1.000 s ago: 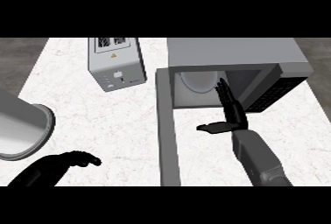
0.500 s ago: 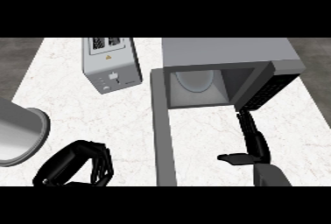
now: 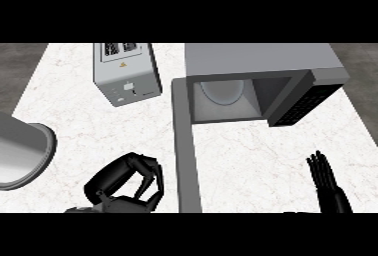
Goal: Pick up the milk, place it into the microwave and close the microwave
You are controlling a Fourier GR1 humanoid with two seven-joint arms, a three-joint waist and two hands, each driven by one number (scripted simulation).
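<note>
Head view looks steeply down on a white marbled counter [image 3: 244, 150] that fills most of the frame, with dark floor showing past its left and right edges. The largest thing on it is the grey microwave [image 3: 258, 60] at upper right, its cavity open toward the viewer and a pale round turntable [image 3: 224, 92] visible on the cavity floor. The microwave door [image 3: 186, 150] stands swung wide, seen edge-on as a long grey bar running from the cavity's left corner down to the lower edge of the view. The dark control panel [image 3: 306, 102] sits at the right side of the opening, slanting down and to the left. At the far left edge, a big grey cylindrical pot [image 3: 22, 150] lies partly cut off by the frame, its rim turned toward the right. A silver toaster [image 3: 127, 72] stands at upper left, well apart from the pot and just left of the microwave, with two slots on top and small controls on its near face. The left robot hand [image 3: 125, 182] is at lower centre-left, just beside the door's left side, its black fingers curled into a hooked loop with nothing seen inside them. The right robot hand [image 3: 328, 187] shows at lower right, fingers straight and held together, pointing away from the viewer, holding nothing. The milk cannot be made out anywhere in this view; whether it lies inside the cavity cannot be told.
</note>
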